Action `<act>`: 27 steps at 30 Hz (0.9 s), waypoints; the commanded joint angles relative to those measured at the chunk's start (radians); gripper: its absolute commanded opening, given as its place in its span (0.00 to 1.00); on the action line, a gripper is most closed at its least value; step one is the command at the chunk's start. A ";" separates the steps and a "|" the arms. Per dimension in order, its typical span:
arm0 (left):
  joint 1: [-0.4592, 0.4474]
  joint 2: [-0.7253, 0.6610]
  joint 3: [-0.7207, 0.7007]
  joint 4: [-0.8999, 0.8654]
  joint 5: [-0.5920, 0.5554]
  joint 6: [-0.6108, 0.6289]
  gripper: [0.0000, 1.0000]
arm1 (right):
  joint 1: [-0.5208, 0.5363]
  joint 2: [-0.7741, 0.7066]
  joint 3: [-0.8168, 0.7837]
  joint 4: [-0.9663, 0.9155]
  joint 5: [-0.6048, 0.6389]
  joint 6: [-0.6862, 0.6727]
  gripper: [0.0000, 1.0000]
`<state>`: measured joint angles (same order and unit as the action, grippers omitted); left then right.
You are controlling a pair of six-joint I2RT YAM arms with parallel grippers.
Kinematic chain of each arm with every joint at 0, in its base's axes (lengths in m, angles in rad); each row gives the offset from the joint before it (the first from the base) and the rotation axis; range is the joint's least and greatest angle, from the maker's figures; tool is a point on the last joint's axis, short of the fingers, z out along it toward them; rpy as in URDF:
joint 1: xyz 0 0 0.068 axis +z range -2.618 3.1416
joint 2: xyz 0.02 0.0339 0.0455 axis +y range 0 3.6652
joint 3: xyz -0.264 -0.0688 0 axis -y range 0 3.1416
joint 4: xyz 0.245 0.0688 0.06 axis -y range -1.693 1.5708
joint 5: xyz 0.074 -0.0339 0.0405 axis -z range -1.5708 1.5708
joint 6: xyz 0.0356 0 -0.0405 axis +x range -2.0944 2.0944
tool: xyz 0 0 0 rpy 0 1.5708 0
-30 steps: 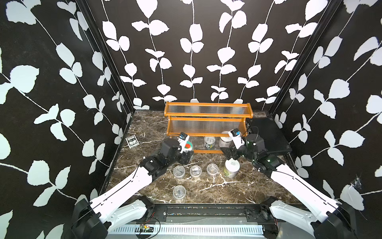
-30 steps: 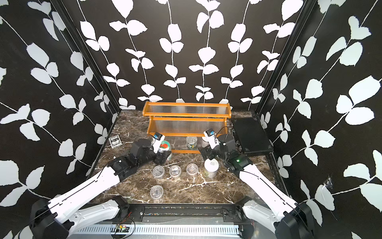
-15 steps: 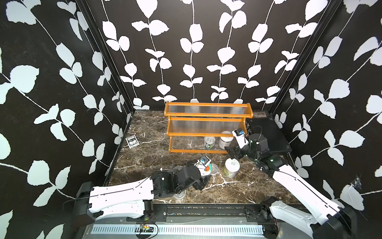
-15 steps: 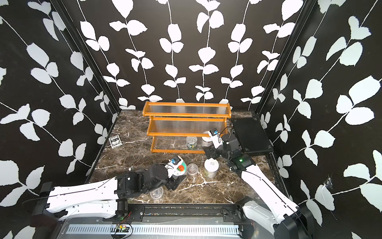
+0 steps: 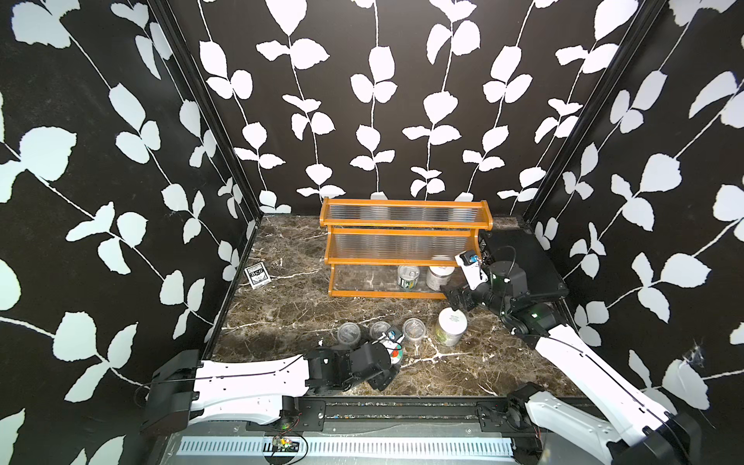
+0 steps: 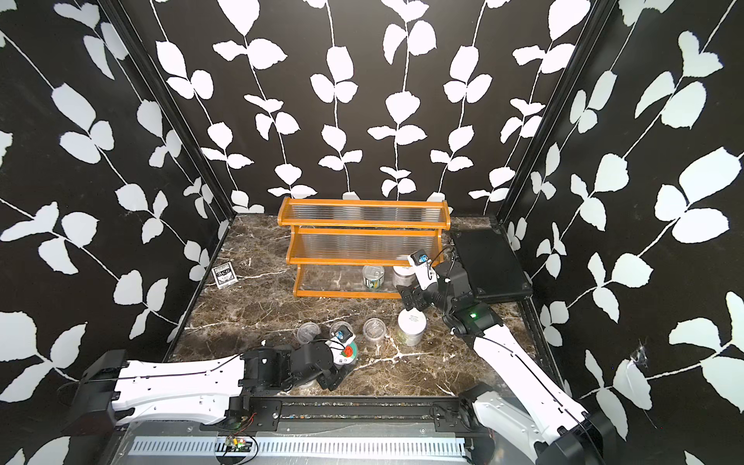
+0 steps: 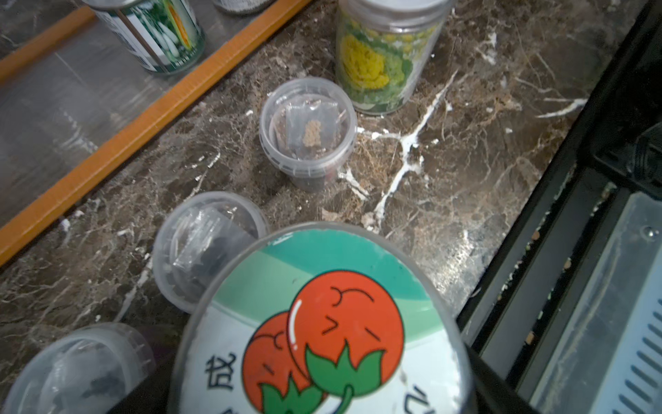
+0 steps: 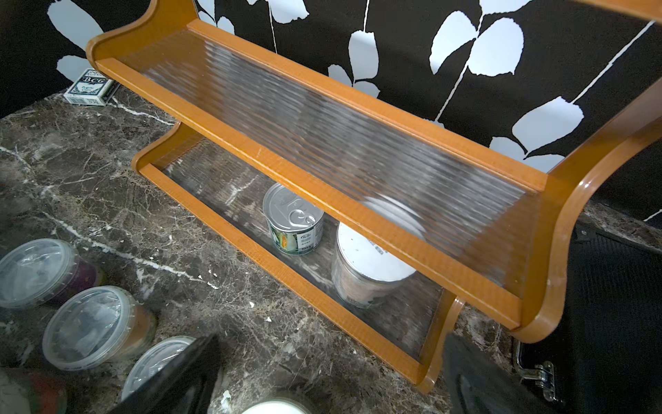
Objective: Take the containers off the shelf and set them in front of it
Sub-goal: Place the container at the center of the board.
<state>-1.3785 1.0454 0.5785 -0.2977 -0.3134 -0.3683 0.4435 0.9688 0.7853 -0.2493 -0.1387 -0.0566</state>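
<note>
One shelf (image 5: 406, 232), four cups (image 5: 414, 329), three jars (image 5: 452, 322), one can (image 5: 407, 275), one card box (image 5: 257, 275), one case (image 6: 489, 261).

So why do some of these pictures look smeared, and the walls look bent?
In the right wrist view the ribbed shelf panels blur the top of the white-lidded jar behind them. In the left wrist view the tomato jar sits so close it looms large, and the marble table shows glare. In both top views the wide lens splays the walls outward.
</note>
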 commanded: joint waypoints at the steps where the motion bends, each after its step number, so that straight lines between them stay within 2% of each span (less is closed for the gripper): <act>1: -0.003 0.001 -0.015 0.070 0.060 -0.014 0.74 | -0.008 -0.017 0.011 0.004 -0.002 -0.008 1.00; 10: -0.002 -0.010 -0.080 0.064 0.100 -0.033 0.75 | -0.009 -0.022 0.011 -0.006 -0.005 -0.010 1.00; 21: -0.001 -0.026 -0.105 0.058 0.089 -0.029 0.87 | -0.008 -0.008 0.024 -0.005 -0.016 -0.009 1.00; 27: -0.001 -0.010 -0.104 0.075 0.082 -0.017 0.88 | -0.007 -0.008 0.023 -0.004 -0.015 -0.006 1.00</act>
<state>-1.3785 1.0409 0.4805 -0.2379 -0.2245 -0.3923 0.4419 0.9623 0.7853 -0.2676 -0.1463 -0.0570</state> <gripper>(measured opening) 0.882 0.997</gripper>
